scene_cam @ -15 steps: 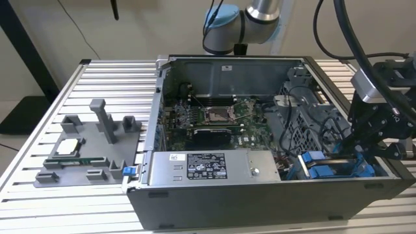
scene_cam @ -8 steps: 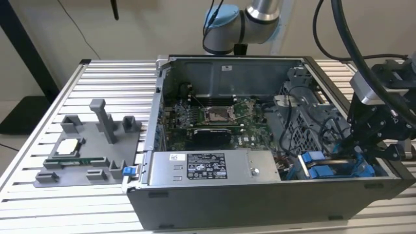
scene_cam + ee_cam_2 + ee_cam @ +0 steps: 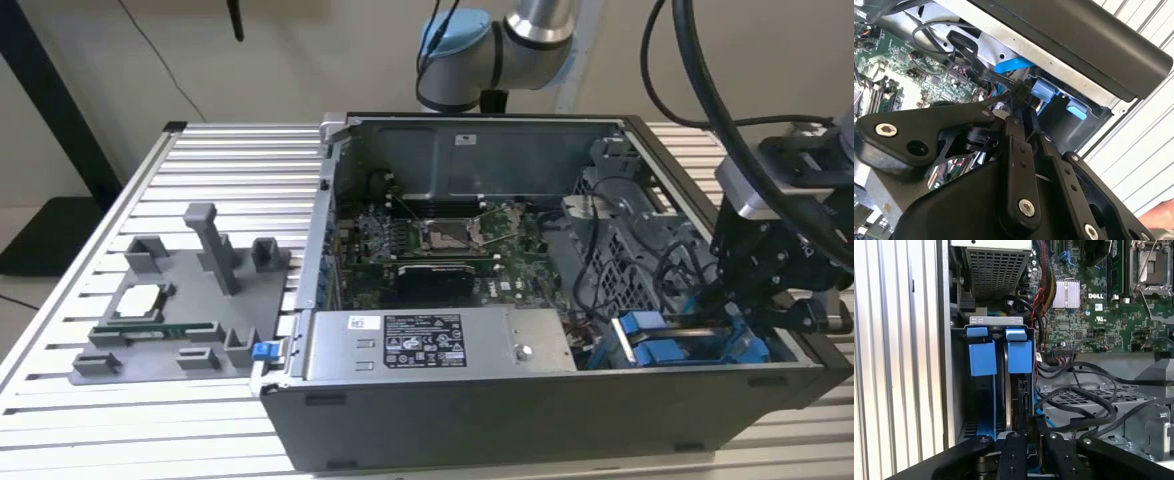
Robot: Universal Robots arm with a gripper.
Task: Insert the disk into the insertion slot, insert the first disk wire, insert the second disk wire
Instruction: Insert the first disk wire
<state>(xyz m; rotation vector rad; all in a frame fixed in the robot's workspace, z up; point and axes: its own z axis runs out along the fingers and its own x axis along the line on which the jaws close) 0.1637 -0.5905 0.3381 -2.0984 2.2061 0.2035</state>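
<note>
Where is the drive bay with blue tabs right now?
In the exterior view, the drive bay sits in the near corner of the case on the exterior view's right, beside the grey power supply box and under the gripper.

Robotics lab: robot arm point(image 3: 531, 35), opened computer case point(image 3: 534, 420), slatted aluminium bench point(image 3: 227, 150).

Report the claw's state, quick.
Claw: closed, pinching a black wire connector at the insertion slot.
</note>
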